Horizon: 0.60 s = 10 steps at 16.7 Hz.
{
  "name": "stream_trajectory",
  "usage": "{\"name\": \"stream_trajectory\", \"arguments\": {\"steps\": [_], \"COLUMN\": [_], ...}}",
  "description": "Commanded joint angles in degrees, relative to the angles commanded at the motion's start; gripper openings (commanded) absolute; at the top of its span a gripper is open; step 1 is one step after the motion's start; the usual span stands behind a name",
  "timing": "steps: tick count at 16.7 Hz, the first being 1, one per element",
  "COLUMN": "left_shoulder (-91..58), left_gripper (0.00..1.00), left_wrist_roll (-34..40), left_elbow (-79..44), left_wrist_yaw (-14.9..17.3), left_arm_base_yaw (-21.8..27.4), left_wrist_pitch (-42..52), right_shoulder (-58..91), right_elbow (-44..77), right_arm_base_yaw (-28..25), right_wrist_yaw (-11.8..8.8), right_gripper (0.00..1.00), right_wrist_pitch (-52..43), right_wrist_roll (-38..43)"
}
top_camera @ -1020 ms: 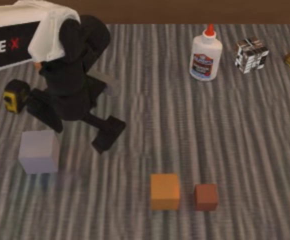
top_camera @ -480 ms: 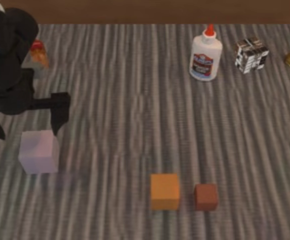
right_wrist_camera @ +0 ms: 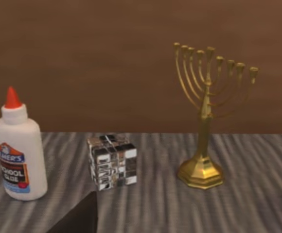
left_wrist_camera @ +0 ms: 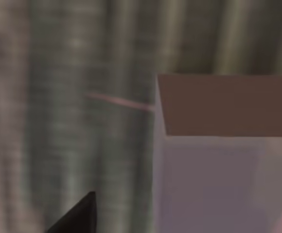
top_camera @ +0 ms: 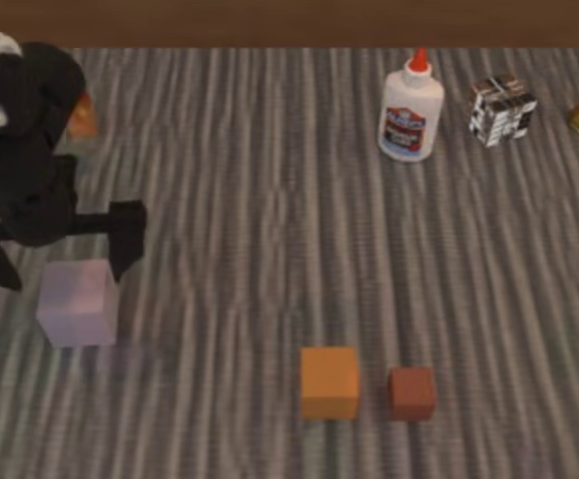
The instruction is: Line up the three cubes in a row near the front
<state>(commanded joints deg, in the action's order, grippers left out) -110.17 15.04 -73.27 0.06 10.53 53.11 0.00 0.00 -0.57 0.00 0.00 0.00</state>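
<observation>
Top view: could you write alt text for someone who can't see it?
The left gripper hangs open over a pale lilac cube at the table's left. An orange cube and a reddish-brown cube sit apart near the front; a glue bottle stands behind.

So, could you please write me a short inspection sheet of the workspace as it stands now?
Surface: grey striped table.
Job's things: lilac-pink cube at the left, apart from the others; orange cube and reddish-brown cube side by side at the front, with a gap.
Clutter: glue bottle, patterned puzzle cube, brass candelabrum, all at the back right.
Grippers: left gripper open, astride the lilac-pink cube's far edge; right gripper not in the top view.
Cables: nothing seen.
Surroundings: brown wall.
</observation>
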Motion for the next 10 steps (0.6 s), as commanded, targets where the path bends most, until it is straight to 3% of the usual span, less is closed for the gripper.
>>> {"name": "stream_trajectory", "arguments": {"steps": [5, 10], "left_shoulder": [-5.03, -5.84], "left_gripper": [1.0, 1.0], "left_wrist_roll": [-0.19, -0.22], "left_elbow": [6.11, 7.08], "left_wrist_yaw": [0.03, 0.03], "left_arm_base_yaw": [-0.08, -0.1], "left_wrist_pitch": [-11.35, -12.93], "right_shoulder": [0.0, 0.0], "right_elbow": [0.0, 0.0], "right_arm_base_yaw": [0.0, 0.0], "right_wrist_yaw": [0.0, 0.0], "right_gripper": [1.0, 1.0], "right_wrist_pitch": [0.0, 0.0], "right_wrist_roll": [0.0, 0.0]}}
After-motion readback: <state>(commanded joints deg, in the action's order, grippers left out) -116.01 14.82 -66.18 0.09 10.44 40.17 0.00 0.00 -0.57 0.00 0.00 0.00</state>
